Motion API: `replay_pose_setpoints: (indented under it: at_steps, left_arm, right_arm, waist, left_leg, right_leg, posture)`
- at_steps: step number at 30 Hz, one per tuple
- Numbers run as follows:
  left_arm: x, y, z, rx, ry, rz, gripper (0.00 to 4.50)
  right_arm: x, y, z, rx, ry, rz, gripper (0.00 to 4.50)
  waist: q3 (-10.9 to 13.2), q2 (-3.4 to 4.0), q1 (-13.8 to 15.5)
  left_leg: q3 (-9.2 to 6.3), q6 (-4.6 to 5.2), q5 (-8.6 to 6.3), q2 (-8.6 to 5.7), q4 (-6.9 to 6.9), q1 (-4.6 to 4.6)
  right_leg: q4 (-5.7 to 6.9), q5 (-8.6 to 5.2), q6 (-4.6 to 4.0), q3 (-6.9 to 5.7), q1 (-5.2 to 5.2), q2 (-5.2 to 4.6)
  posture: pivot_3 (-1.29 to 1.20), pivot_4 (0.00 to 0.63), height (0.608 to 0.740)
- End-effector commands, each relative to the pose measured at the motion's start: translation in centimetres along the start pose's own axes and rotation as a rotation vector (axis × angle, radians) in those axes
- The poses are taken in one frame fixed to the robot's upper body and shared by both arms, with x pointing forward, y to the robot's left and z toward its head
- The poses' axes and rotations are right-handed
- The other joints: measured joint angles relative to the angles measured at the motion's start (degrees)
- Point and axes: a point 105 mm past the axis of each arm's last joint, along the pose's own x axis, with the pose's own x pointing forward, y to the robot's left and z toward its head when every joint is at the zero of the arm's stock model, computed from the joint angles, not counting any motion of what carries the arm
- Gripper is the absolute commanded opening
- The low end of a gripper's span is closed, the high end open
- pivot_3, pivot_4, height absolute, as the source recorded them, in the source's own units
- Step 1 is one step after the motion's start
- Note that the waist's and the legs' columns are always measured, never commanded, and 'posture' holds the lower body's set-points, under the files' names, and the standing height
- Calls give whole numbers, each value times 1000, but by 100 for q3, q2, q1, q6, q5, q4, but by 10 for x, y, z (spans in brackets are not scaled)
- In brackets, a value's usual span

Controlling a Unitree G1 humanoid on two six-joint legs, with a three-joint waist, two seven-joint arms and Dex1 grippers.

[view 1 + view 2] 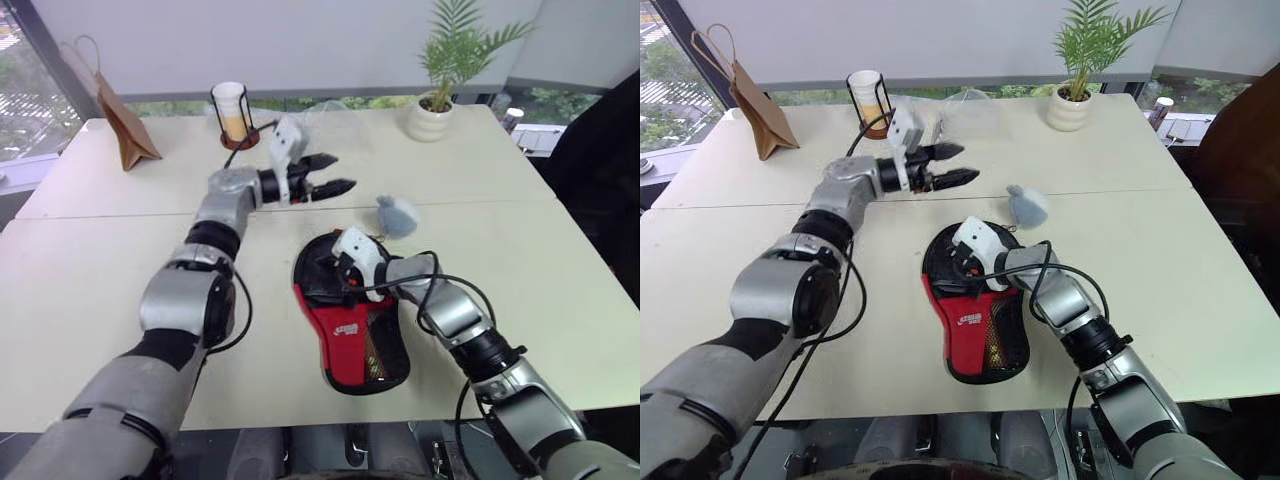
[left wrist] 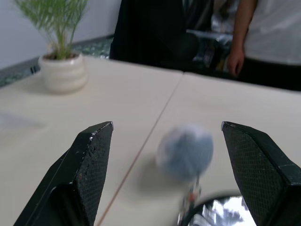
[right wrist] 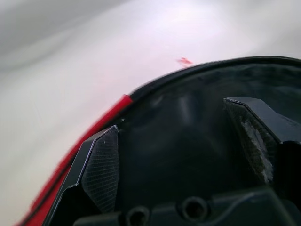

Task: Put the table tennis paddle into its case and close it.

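Case (image 1: 350,330) on table | left fingers (image 1: 333,172) spread, empty | right fingers (image 3: 101,165) spread over black case | left wrist: person's hand (image 2: 235,61)

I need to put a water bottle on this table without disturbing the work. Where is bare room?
The near-left stretch of the table is bare, and so is the right side between the potted plant and the near edge. It is crowded mid-table around the case, grey fuzzy ball and both grippers.
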Motion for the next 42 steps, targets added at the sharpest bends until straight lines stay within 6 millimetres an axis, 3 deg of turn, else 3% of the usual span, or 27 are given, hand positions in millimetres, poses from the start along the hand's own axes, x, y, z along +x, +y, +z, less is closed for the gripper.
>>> replay_pose_setpoints:
  at_steps: [1,7,11,15,20,26,33,42]
  left_arm:
    - [-8,-6,3,110,6,-53,3779]
    - [-16,-20,-15,145,12,-83,3779]
    - [-7,-37,-22,177,14,-136,3779]
    - [3,-62,-33,192,14,-205,3779]
    - [13,-87,-52,180,31,-247,3779]
    - [17,-100,-64,198,66,-260,3779]
    - [18,-99,-88,197,159,-216,3779]
    - [18,-102,-102,166,187,-200,3779]
  right_arm:
    - [-24,-22,-20,44,111,-99,3998]
    - [-65,-40,5,41,85,-175,3998]
    - [-97,-53,22,79,62,-234,3998]
    - [-135,-71,40,119,30,-325,3998]
    - [-156,-90,48,151,-12,-423,3998]
    - [-153,-112,41,196,-37,-490,3998]
    - [-126,-134,35,267,-62,-480,3998]
    - [-96,-134,11,261,22,-387,3998]
  waist:
    - [4,-7,7]
    - [37,-27,82]
    - [47,-33,116]
    - [67,-38,116]
    - [69,-41,96]
    - [69,-42,103]
    - [69,-42,100]
    - [67,-39,109]
  left_leg:
    - [0,1,1,-5,8,-24]
    - [4,3,1,-8,52,-87]
    - [4,4,2,-14,70,-148]
    - [8,4,2,-19,71,-148]
    - [10,4,1,-13,70,-146]
    - [20,5,2,-8,70,-145]
    - [30,6,3,-6,71,-145]
    - [30,6,3,-4,74,-140]
  right_leg:
    - [5,2,-1,1,-19,-4]
    - [12,4,0,3,-61,-7]
    - [27,10,3,3,-120,-4]
    - [29,14,7,4,-125,-2]
    - [27,14,7,4,-126,6]
    - [29,14,-4,4,-128,16]
    - [33,27,13,9,-133,22]
    - [37,27,12,10,-123,23]
  posture:
    - [0,150,735]
    - [0,150,735]
    - [0,150,735]
    - [0,150,735]
    - [0,150,735]
    - [0,150,735]
    - [0,150,735]
    - [0,150,735]
